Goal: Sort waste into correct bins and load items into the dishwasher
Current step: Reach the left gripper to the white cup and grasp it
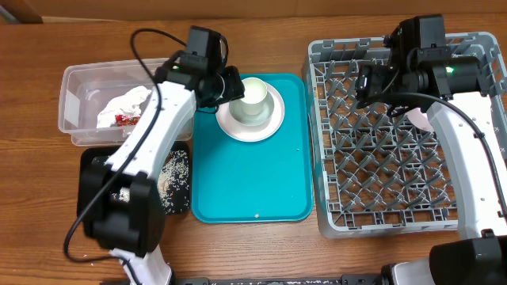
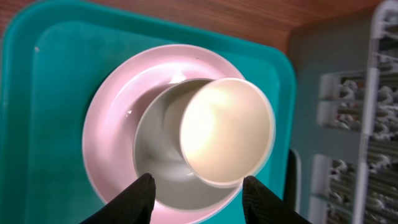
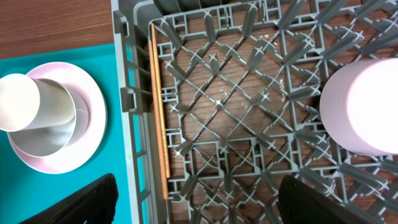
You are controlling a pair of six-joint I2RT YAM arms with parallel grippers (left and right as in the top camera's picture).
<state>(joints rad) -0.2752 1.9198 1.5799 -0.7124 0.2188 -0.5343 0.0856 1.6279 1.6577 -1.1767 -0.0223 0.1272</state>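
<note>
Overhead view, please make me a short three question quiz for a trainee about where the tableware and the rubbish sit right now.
1. True or false: the cup stands in the dish rack.
2. The red wrapper lies in: A the clear tub, B the dish rack, C the cup.
3. What colour is the tray under the plate?
Key: 1 false; 2 A; 3 teal.

Nothing legible in sight.
Any print on the red wrapper (image 1: 127,120) in the clear tub (image 1: 73,95), at ten o'clock from above, is too small to read.
</note>
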